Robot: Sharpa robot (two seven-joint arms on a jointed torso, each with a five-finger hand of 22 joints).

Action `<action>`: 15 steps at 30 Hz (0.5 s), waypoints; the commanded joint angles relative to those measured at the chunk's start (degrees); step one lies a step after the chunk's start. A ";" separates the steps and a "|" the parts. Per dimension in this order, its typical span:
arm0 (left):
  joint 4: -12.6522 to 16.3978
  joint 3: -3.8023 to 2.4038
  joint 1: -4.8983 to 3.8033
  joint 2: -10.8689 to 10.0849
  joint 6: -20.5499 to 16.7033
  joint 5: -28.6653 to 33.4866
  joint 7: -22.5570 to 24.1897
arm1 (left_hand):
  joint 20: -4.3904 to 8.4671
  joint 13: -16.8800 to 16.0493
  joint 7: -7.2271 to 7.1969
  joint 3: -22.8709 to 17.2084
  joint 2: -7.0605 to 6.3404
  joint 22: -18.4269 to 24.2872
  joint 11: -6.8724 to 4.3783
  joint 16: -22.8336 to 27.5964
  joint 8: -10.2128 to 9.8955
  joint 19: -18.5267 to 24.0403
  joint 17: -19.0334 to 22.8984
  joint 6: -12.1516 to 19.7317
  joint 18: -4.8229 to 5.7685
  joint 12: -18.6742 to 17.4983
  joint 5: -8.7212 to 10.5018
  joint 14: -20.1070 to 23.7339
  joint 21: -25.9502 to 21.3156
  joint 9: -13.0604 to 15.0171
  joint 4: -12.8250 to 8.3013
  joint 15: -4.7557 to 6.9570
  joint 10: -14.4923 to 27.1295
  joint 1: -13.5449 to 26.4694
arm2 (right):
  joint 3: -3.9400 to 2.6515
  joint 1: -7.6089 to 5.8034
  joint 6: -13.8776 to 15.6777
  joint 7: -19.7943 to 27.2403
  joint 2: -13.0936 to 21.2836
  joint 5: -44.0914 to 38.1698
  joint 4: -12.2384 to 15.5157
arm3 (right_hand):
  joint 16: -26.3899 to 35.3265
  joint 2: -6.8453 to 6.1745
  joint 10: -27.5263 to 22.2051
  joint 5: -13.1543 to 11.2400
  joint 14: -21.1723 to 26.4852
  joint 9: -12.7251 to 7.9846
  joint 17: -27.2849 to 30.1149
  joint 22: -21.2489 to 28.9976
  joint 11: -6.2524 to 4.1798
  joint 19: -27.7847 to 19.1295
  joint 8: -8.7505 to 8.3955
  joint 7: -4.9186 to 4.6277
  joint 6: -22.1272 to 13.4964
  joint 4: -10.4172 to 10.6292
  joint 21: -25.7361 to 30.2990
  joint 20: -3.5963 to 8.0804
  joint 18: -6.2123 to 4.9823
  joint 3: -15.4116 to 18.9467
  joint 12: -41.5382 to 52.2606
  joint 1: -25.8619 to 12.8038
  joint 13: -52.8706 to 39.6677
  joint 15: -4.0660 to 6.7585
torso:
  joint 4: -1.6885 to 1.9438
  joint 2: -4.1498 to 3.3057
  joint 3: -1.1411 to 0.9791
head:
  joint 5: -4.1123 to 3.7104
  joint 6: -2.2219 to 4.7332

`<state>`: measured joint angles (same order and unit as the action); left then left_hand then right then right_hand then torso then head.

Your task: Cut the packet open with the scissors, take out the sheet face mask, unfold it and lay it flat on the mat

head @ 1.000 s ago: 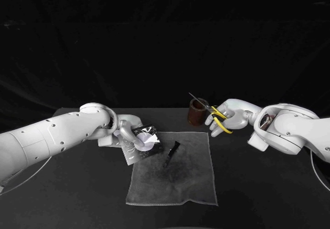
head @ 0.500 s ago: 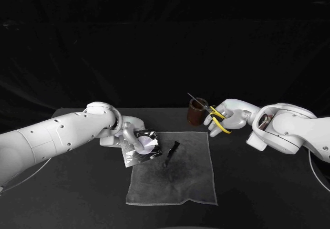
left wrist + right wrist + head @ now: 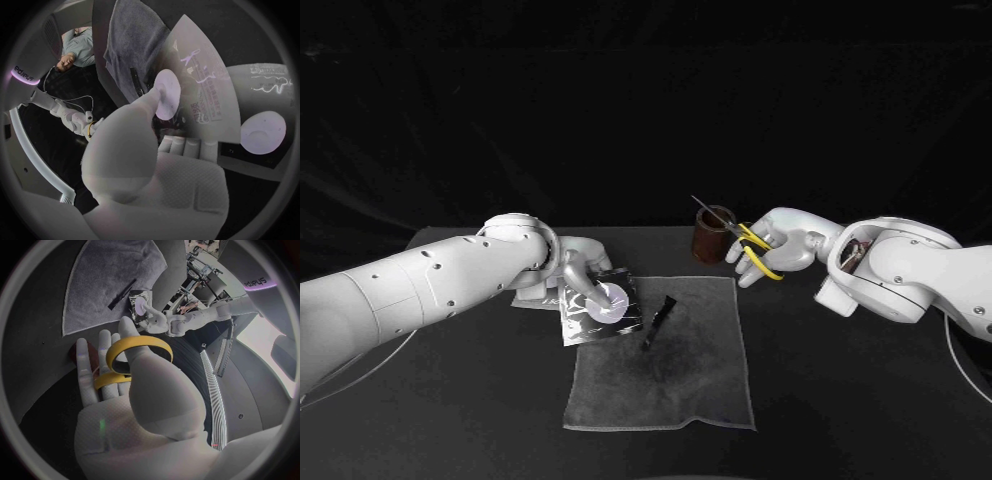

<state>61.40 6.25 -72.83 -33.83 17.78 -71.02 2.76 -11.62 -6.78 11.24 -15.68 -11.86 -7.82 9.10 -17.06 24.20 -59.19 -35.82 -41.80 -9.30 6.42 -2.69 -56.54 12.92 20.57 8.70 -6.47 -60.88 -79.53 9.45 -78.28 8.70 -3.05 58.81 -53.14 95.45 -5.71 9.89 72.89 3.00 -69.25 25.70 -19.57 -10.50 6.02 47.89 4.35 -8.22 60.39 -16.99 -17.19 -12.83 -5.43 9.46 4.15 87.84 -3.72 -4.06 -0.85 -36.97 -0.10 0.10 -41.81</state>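
The left hand is clamped on the silvery face-mask packet, thumb pressed flat on its face, holding it just over the far left corner of the grey mat. The packet looks roughly square, tilted a little, one end pointing back toward the robot; I can't tell which end is open. A thin dark strip lies on the mat beside it. Past the mat's far right corner, the right hand is closed through the yellow handles of the scissors, blades slanting up and away over a brown cup on the worktop. To my eye the risks are the blades catching the cup's rim and tipping it, and the slick packet sliding out of a one-handed grip.
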 commanded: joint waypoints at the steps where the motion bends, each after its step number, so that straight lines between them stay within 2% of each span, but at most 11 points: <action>1: -0.25 -0.03 -0.06 0.11 -7.89 -1.00 -1.71 | -1.39 -0.34 1.25 4.82 1.11 3.62 0.61 -1.48 2.53 0.60 0.51 2.26 -1.17 2.09 -0.18 2.13 -1.78 1.00 2.99 -0.41 1.75 -2.97 | -0.05 0.06 -0.07 0.62 -0.10 0.03 -0.05 | 0.16 5.77 0.67 -0.04 -0.27 -0.07 0.05 -0.08 -0.41 0.80 0.10 -1.22 1.67 0.08 -0.28 0.93 -4.98 -0.41 0.02 -1.04 0.03 -0.10 | -0.02 -0.04 0.00 | -0.03 0.00; 4: -0.31 -0.05 -0.07 0.08 -9.25 -1.01 -1.94 | -2.41 -0.57 2.01 9.32 1.51 3.97 1.17 -2.52 5.18 3.12 1.36 4.08 -1.02 4.47 -0.10 6.65 -3.59 1.49 6.96 -1.52 4.07 -6.27 | -0.05 0.13 -0.08 0.62 -0.12 0.03 -0.07 | 0.23 5.73 0.61 -0.05 -0.21 -0.12 0.10 -0.13 -0.38 0.75 0.06 -1.25 1.62 0.08 -0.33 0.92 -4.97 -0.49 -0.03 -1.09 0.04 -0.13 | -0.03 -0.04 0.00 | -0.03 0.00; 5: -0.33 -0.05 -0.07 0.09 -9.49 -1.01 -1.96 | -2.60 -0.60 2.18 9.92 1.44 3.94 1.07 -2.82 5.54 3.40 1.48 4.35 -1.01 4.87 -0.10 7.18 -3.78 1.51 7.52 -1.66 4.45 -6.81 | -0.05 0.14 -0.09 0.62 -0.13 0.03 -0.07 | 0.23 5.73 0.61 -0.05 -0.21 -0.12 0.10 -0.13 -0.38 0.75 0.06 -1.25 1.62 0.08 -0.33 0.92 -4.97 -0.49 -0.03 -1.09 0.04 -0.13 | -0.04 -0.03 0.00 | -0.05 -0.01; 6: -0.33 -0.05 -0.07 0.09 -9.75 -0.99 -1.98 | -2.88 -0.62 2.17 10.78 1.67 3.94 1.44 -3.11 6.13 4.06 1.78 4.76 -1.01 5.44 -0.16 8.23 -4.19 1.54 7.95 -1.84 5.27 -7.46 | -0.05 0.16 -0.09 0.62 -0.14 0.03 -0.08 | 0.23 5.73 0.61 -0.05 -0.21 -0.12 0.10 -0.13 -0.38 0.75 0.06 -1.25 1.62 0.08 -0.33 0.92 -4.97 -0.49 -0.03 -1.09 0.04 -0.13 | -0.03 -0.02 0.00 | -0.06 0.00; 11: -0.33 -0.07 -0.08 0.01 -11.44 -1.31 -1.85 | -3.65 -0.71 2.51 13.39 1.75 3.90 1.86 -4.49 7.88 5.84 2.69 6.12 -0.96 7.53 -0.20 10.96 -5.22 1.40 8.08 -2.47 7.96 -8.02 | -0.05 0.22 -0.12 0.59 -0.23 0.03 -0.14 | 0.31 5.65 0.53 -0.06 -0.14 -0.19 0.18 -0.19 -0.34 0.67 0.00 -1.29 1.53 0.08 -0.39 0.91 -4.96 -0.58 -0.09 -1.18 0.05 -0.18 | -0.03 0.01 0.01 | -0.11 -0.02; 15: -0.17 -0.23 -0.07 -0.42 -13.82 -1.28 -1.17 | -4.63 -0.83 2.84 15.23 1.09 4.03 2.54 -5.26 9.50 9.34 3.94 7.57 -0.62 9.67 -0.21 14.78 -7.18 1.12 8.20 -3.38 11.26 -8.02 | -0.05 0.26 -0.20 0.45 -0.34 -0.11 -0.29 | 0.38 5.54 0.44 -0.07 -0.07 -0.26 0.25 -0.24 -0.30 0.60 -0.06 -1.32 1.45 0.08 -0.44 0.89 -4.94 -0.65 -0.15 -1.27 0.06 -0.21 | -0.07 0.02 0.01 | -0.15 0.05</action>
<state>61.22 6.11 -72.83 -34.13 8.26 -71.52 1.61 -16.23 -7.55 9.97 -0.61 -10.50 -3.47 11.57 -22.12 33.53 -50.03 -31.98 -34.49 -10.60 15.84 -2.68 -42.16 5.70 21.79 16.85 -9.75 -49.96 -87.56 9.46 -78.02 8.68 -3.04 58.53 -53.13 95.21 -5.68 9.89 72.79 3.00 -69.17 25.47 -19.37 -10.70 5.92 47.89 4.35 -8.24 60.36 -17.01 -17.43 -12.83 -5.41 9.15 4.15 87.84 -3.72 -3.98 -0.90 -36.98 -0.09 -0.01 -41.82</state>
